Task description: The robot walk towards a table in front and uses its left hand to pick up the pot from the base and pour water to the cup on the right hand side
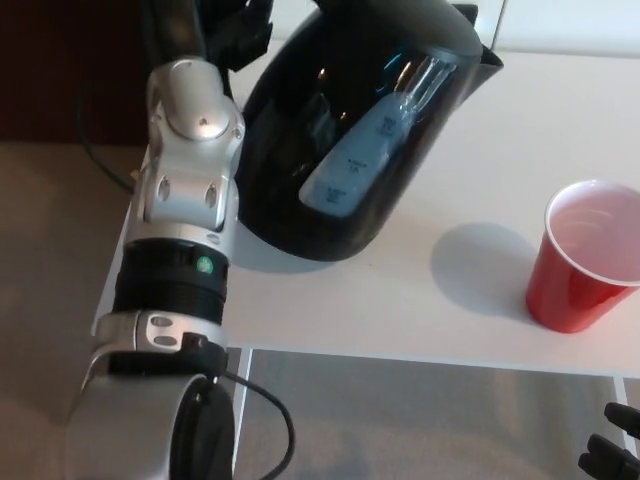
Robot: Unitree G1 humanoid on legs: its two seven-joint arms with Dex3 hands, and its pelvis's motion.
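Black pot (pixel 350 130) tilted on white table (pixel 400 300), spout aimed right, water gauge facing the camera. Left hand (pixel 235 30) at the pot's handle near the top edge, grip impossible to make out. Red cup (pixel 585 255) upright, well right of pot. Right hand (pixel 612 450) barely visible bottom right, state unclear.
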